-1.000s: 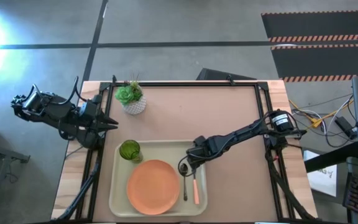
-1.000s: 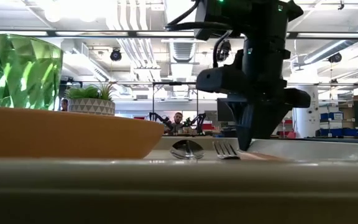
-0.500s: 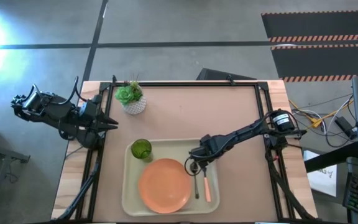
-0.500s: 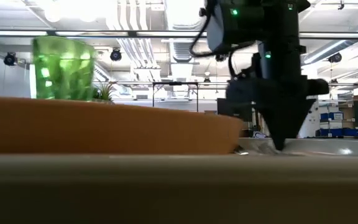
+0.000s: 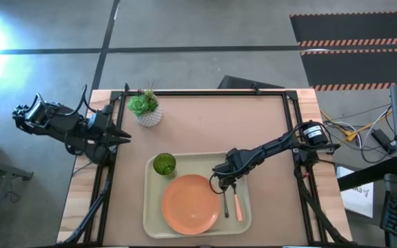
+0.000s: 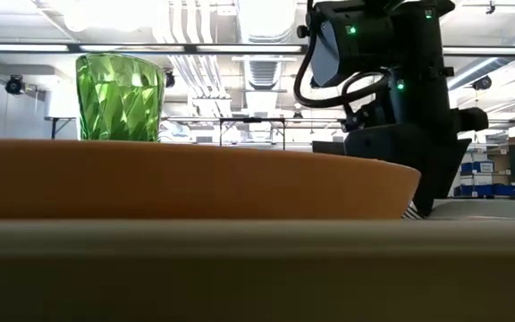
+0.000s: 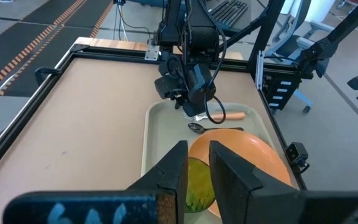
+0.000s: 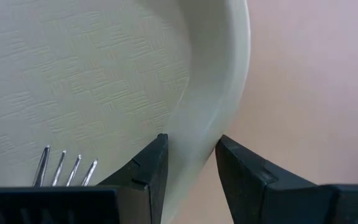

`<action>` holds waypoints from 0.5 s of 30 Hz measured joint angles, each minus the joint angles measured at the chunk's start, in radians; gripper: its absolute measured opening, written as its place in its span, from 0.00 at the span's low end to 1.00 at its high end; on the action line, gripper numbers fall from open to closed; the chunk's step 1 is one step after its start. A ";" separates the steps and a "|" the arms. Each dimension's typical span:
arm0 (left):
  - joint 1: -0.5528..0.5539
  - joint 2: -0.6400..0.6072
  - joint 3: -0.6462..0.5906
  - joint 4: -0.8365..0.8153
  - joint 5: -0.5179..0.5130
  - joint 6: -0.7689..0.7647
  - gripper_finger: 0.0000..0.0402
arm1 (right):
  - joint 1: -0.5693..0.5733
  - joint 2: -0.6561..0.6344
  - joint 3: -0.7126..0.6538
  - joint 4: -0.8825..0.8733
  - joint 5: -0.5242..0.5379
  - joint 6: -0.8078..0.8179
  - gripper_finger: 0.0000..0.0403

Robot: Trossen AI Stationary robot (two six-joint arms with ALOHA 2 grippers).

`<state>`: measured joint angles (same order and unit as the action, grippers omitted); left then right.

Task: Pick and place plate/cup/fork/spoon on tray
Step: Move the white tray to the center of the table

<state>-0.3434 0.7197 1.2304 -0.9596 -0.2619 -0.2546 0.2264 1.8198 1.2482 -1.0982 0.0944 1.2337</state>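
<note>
Brown tabletop (image 5: 212, 124) under tray (image 5: 185, 162)

One plate (image 5: 191, 203), cup (image 5: 164, 164), fork (image 5: 237, 204), spoon (image 5: 224, 201), tray (image 5: 153, 219).

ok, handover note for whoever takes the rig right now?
Left tool: parked by the table's left edge, holding nothing.
Right tool: astride the rim of the cream-white rectangular tray, apparently clamping it.
On the tray: round salmon-orange plate, translucent green cup, pink-handled fork, dark metal spoon.
Done: all four placed.
Left: probably only release the tray and retract.
</note>
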 joint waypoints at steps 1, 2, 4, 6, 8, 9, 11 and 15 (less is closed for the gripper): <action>0.000 0.000 0.000 0.000 0.000 0.000 0.12 | 0.000 0.000 0.002 -0.002 0.006 0.001 0.29; 0.000 0.000 0.000 0.000 0.000 0.000 0.12 | 0.001 0.000 0.003 -0.003 0.014 0.002 0.29; 0.000 0.000 0.000 0.000 0.000 0.000 0.12 | 0.001 -0.003 0.008 -0.004 0.036 0.002 0.29; 0.000 0.000 0.000 0.000 0.000 0.000 0.12 | 0.000 -0.010 0.021 -0.003 0.068 0.001 0.29; 0.000 0.000 0.000 0.000 0.000 0.000 0.12 | 0.000 -0.029 0.045 -0.001 0.107 0.000 0.29; 0.000 0.000 0.000 0.000 0.000 0.000 0.12 | 0.000 -0.040 0.058 0.000 0.126 -0.001 0.29; 0.000 0.000 0.000 0.000 0.000 0.000 0.12 | 0.000 -0.068 0.080 0.002 0.169 -0.006 0.29; 0.000 0.001 0.000 0.000 0.000 0.000 0.12 | 0.001 -0.134 0.123 0.005 0.268 -0.029 0.29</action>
<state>-0.3432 0.7204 1.2304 -0.9601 -0.2619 -0.2546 0.2279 1.6857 1.3717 -1.0930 0.3625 1.2042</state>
